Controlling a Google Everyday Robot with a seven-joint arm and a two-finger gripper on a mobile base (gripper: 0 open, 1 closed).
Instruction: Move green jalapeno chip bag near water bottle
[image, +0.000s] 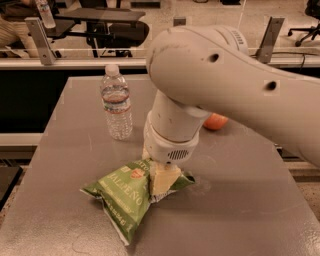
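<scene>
The green jalapeno chip bag (122, 192) lies on the grey table (240, 200) at the front centre, its right end crumpled. My gripper (161, 181) comes down from the big white arm (225, 85) and is closing on the bag's right end, with one pale finger (162, 177) showing against the foil. The clear water bottle (116, 104) with a white cap stands upright behind and left of the bag, about a hand's width from it. The far side of the gripper is hidden by the wrist.
An orange round object (216, 122) sits on the table behind the arm, partly hidden. The table's left edge (30, 175) is a fair way from the bag, and its front edge is out of view. Chairs and desks stand beyond a railing at the back.
</scene>
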